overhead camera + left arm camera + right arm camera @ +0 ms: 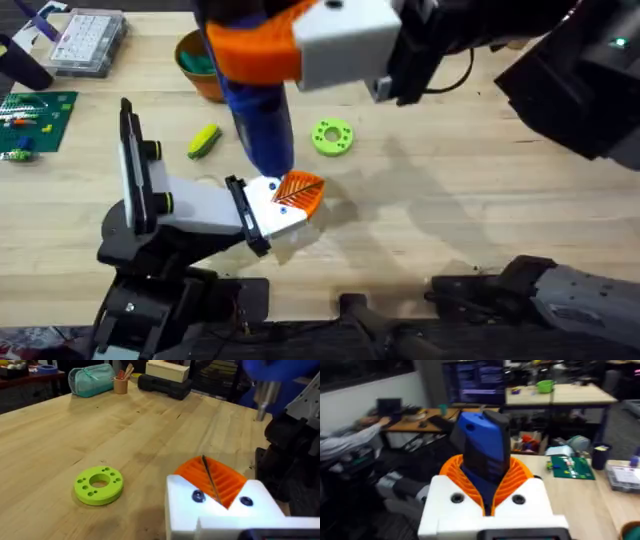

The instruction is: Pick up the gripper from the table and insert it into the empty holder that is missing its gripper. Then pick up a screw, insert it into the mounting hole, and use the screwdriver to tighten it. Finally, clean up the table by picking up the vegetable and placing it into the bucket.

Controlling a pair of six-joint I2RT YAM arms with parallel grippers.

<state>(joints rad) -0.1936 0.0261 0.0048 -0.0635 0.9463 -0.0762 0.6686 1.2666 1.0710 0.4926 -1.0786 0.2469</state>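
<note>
The blue screwdriver hangs upright with my right gripper shut on it; the right wrist view shows its body between the orange pads. Its dark tip hovers just above my left gripper. That gripper rests low over the table, its orange pads pressed together and shut, with nothing I can make out between them. The yellow and green vegetable lies on the table left of the screwdriver. Behind it, the orange-brown bucket is partly covered by my right gripper. Screw, loose gripper and holder are not discernible.
A flat green ring with holes lies right of the screwdriver. A clear compartment box and a green board sit at the far left. The right arm crosses the top of the table. Bare wood lies to the right.
</note>
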